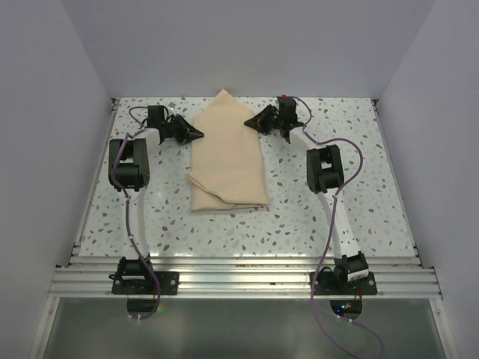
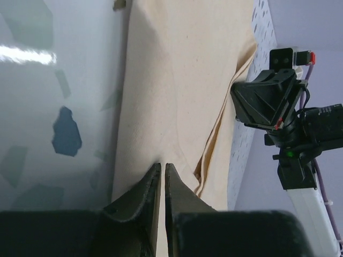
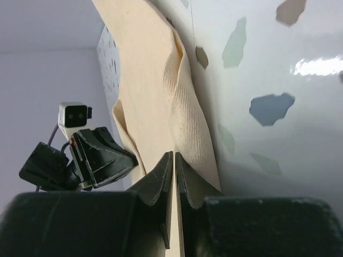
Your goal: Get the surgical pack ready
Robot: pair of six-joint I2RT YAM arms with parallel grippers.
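Note:
The tan-beige fabric sheet (image 1: 228,161) lies folded in the middle of the speckled table, its far end coming to a point. It also shows in the left wrist view (image 2: 177,80) and the right wrist view (image 3: 150,69). My left gripper (image 1: 200,134) (image 2: 162,166) is at the sheet's left edge, jaws closed to a thin slit with fabric in it. My right gripper (image 1: 248,122) (image 3: 174,154) is at the sheet's right edge, closed the same way beside a raised ridge of cloth. No steel instruments, gauze squares or tray are in view.
The speckled table (image 1: 337,202) is boxed in by white walls at the back and both sides. A metal rail (image 1: 239,280) with the arm bases runs along the near edge. Each wrist view shows the other gripper across the sheet.

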